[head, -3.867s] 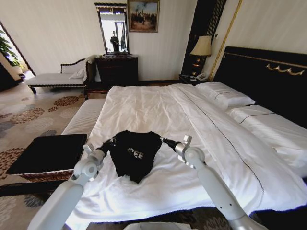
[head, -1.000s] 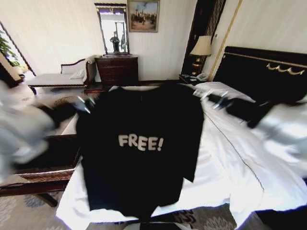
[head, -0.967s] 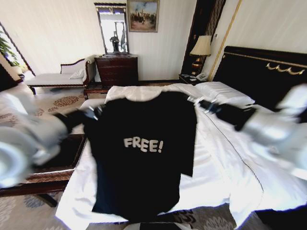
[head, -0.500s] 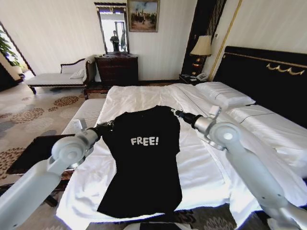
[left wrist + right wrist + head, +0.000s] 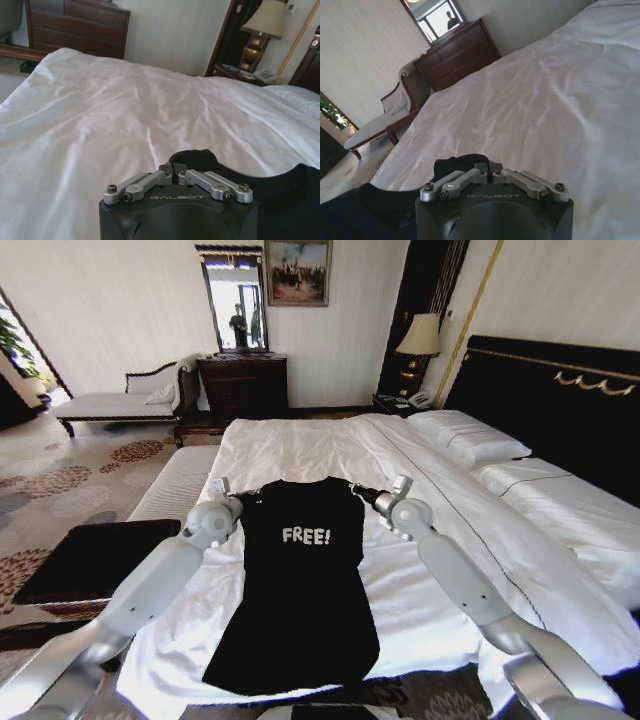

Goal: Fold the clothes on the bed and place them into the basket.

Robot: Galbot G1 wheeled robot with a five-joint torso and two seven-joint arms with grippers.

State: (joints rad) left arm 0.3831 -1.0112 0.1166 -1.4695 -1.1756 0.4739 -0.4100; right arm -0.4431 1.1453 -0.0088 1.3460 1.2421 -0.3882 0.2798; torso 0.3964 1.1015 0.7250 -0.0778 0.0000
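Head view: black top (image 5: 300,590), white "FREE!" lettering, held up by the shoulders over the bed (image 5: 300,445) near its foot edge, hem reaching that edge. Left claw (image 5: 250,497) and right claw (image 5: 356,487) clamped on its shoulders.

Left wrist view: "GALBOT" on claw housing; fingers (image 5: 167,176) pinched together on black fabric.

Right wrist view: same marking, same pinch.

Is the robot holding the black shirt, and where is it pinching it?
Yes. The left pincer and right pincer each pinch a shoulder strap of the black top, which is held up by the shoulders over the bed.
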